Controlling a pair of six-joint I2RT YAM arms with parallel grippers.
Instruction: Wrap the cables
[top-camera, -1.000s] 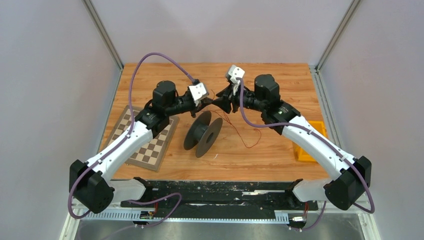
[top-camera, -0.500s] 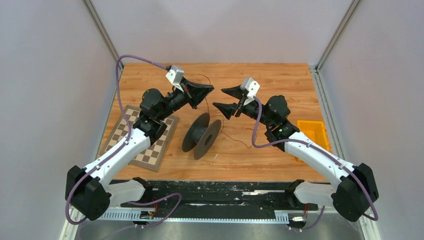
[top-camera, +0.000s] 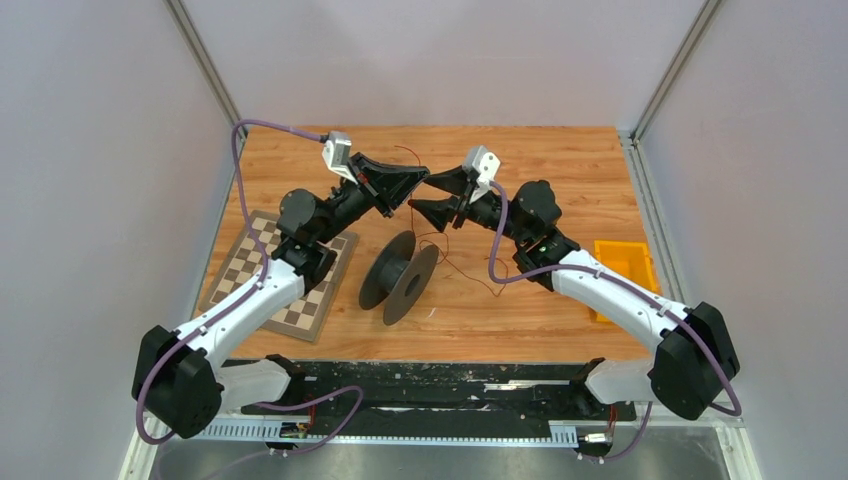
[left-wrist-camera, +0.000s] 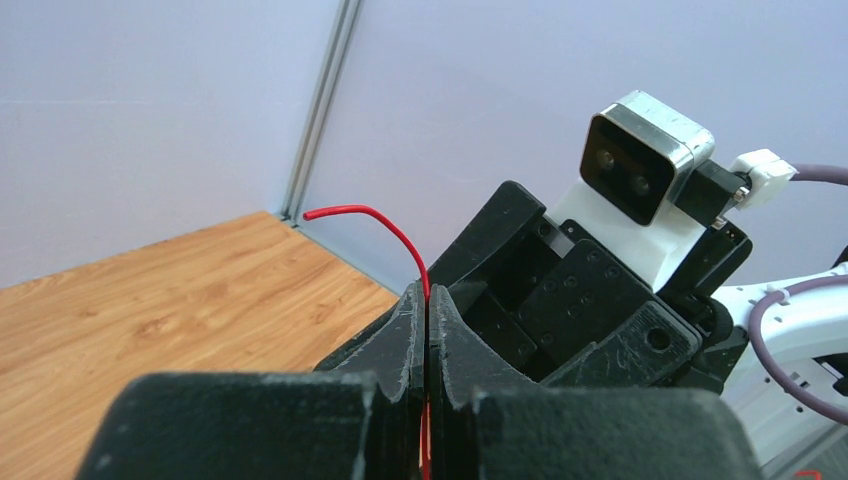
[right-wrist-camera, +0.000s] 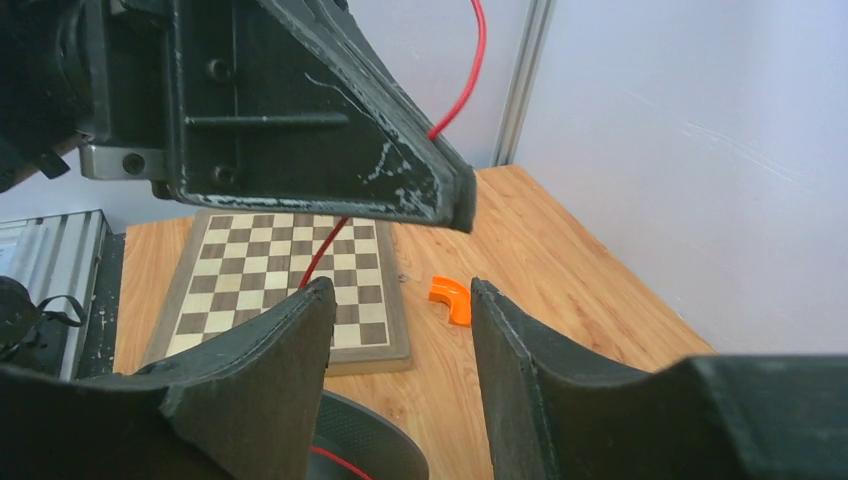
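The thin red wire (left-wrist-camera: 372, 214) is pinched between my left gripper's (left-wrist-camera: 428, 296) shut fingers, and its free end curls up past the tips. In the top view the left gripper (top-camera: 418, 179) is held high over the black spool (top-camera: 400, 277). From it the wire hangs down to loose curls (top-camera: 470, 268) on the table. My right gripper (top-camera: 428, 197) is open and empty, tip to tip with the left one. In the right wrist view its fingers (right-wrist-camera: 400, 292) stand apart just below the left gripper (right-wrist-camera: 300, 120). The wire (right-wrist-camera: 470, 70) runs behind that gripper, and the spool (right-wrist-camera: 365, 445) lies underneath.
A chessboard (top-camera: 280, 280) lies left of the spool and also shows in the right wrist view (right-wrist-camera: 270, 280). A small orange curved piece (right-wrist-camera: 450, 299) lies beyond it. An orange tray (top-camera: 625, 272) sits at the table's right edge.
My left gripper has risen from beside the spool, carrying the wire end up. My right gripper opened, drew back to the right, then came in again to the left gripper's tips.
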